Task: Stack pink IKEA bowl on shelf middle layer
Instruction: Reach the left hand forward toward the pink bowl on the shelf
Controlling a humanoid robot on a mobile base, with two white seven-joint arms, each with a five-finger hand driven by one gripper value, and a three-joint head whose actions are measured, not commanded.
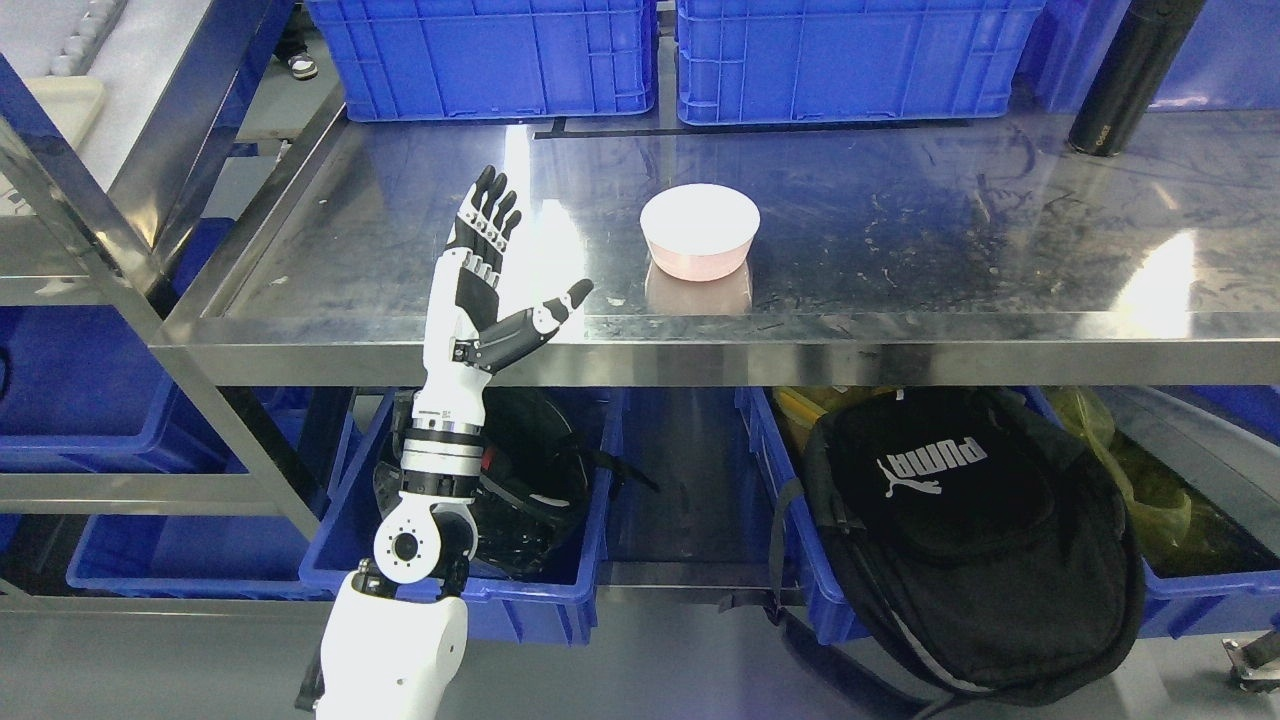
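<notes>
Fingers: you see the four black-tipped fingers straight and close together, pointing up and away over the shelf; the thumb juts out to the right. The hand is spread wide and holds nothing, touches nothing.
Left hand: yours comes up from the lower left, palm turned toward the bowl, standing over the front part of the steel surface, well apart from the bowl.
Left arm: white and black, it rises in front of the shelf's front edge and crosses it.
Right hand: you have none in view.
Pink bowl: upright, its open rim up and its base down on the steel; pale pink walls, a dim reflection beneath it. It sits alone near the middle of the shelf, right of the hand.
Shelf surface: bare scuffed steel lies open between hand and bowl, and more to the bowl's right.
Front edge: a straight steel lip runs the width of the view, just in front of the bowl.
Rear limit: two blue crates stand along the back.
Right rear: a black bottle stands tilted in the view, well apart from the bowl.
Below: a black backpack and blue bins.
</notes>
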